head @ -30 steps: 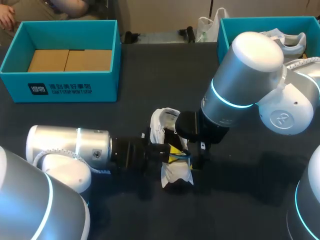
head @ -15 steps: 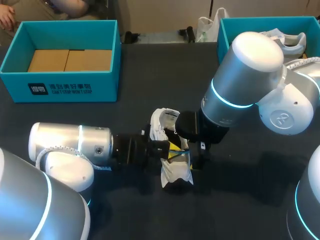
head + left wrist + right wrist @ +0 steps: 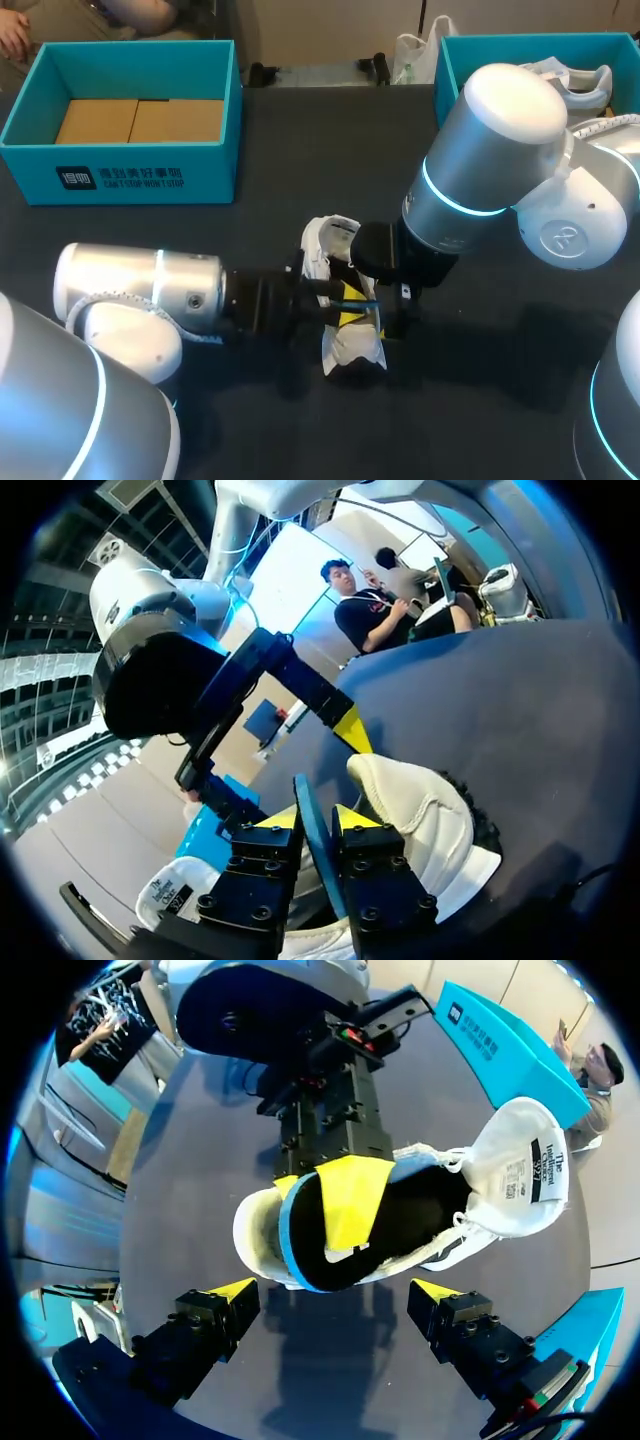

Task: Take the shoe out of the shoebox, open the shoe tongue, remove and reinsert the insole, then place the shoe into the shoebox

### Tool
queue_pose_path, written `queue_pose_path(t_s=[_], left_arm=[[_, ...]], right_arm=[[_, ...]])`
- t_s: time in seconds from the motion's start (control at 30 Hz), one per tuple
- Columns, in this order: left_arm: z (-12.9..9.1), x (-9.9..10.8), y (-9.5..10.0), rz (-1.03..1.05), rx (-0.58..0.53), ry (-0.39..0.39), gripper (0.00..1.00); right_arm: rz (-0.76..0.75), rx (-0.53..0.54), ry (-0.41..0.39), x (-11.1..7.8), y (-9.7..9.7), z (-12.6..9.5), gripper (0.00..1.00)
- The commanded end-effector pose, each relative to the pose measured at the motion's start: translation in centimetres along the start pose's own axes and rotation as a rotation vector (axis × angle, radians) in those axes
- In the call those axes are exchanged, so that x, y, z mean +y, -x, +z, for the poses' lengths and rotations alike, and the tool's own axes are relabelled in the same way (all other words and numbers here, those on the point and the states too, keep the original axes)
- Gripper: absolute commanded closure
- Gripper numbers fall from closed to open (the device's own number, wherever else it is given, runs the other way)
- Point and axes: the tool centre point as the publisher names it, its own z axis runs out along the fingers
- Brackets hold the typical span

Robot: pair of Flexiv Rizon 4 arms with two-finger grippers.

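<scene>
A white shoe [image 3: 347,352] lies on the dark table, mid-front, its tongue [image 3: 520,1170] folded back. The black insole [image 3: 410,1210] with a blue edge lies along its opening. My left gripper [image 3: 352,298] comes in from the side, partly open around the insole; the insole's blue edge [image 3: 306,810] stands between its two yellow tips [image 3: 315,820] above the shoe's heel [image 3: 420,810]. My right gripper [image 3: 333,1295] hangs open just over the shoe, one finger on each side, touching nothing. In the head view the right arm hides its fingers.
A teal shoebox [image 3: 150,180] with a cardboard insert stands at the back left. A second teal box [image 3: 500,45] at the back right holds another white shoe [image 3: 575,80]. Bare dark table lies between and in front.
The left gripper has shifted slightly toward the shoe, and more of its yellow tip shows over the insole. The right arm and the shoe have stayed put.
</scene>
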Motion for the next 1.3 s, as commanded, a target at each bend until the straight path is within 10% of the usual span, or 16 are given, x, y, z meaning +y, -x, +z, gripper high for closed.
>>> queue_pose_path(t_s=[0.03,0.1,0.73,0.9,1.3], left_arm=[[-0.4,-0.5,-0.3,-0.001,0.010,0.007,0.87],[-0.2,-0.5,-0.4,-0.001,0.015,0.008,1.00],[0.2,3.0,-1.1,-0.019,0.051,0.097,1.00],[-0.5,2.0,-1.0,-0.031,0.052,0.075,0.55],[-1.1,0.4,-0.5,-0.054,0.054,0.031,0.53]], right_arm=[[0.001,-0.004,-0.002,0.1,-0.1,0.1,0.00],[0.001,-0.004,-0.002,0.1,-0.1,0.1,0.00],[0.001,-0.004,-0.002,0.1,-0.1,0.1,0.00],[0.001,-0.004,-0.002,0.1,-0.1,0.1,0.00],[0.001,-0.004,-0.002,0.1,-0.1,0.1,0.00]])
